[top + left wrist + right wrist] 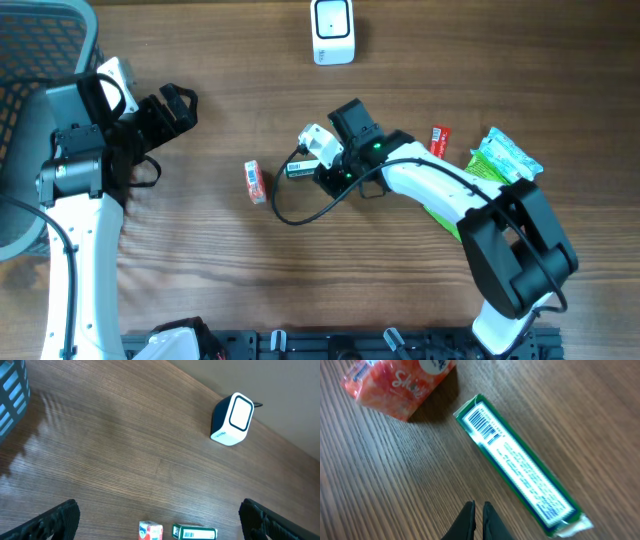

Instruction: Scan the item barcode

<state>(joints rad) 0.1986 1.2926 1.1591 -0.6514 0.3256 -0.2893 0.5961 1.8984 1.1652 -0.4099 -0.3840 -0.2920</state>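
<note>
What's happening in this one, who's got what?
Nothing is held yet. The right gripper is shut and empty, hanging just beside the green box, which lies flat on the table with its barcode facing up, next to an orange packet. The scanner stands at the far edge. The left gripper is open, off to the side.

Beyond the green box point(297, 169), toward the scanner point(333, 31), bare table point(250, 90) is lying open. Left of the box the pink packet point(255, 182) is blocking passage; the right gripper point(479, 506) is crowding its right end.

Green box point(520, 466) lying flat, barcode up, white scanner point(332, 30) well apart
</note>
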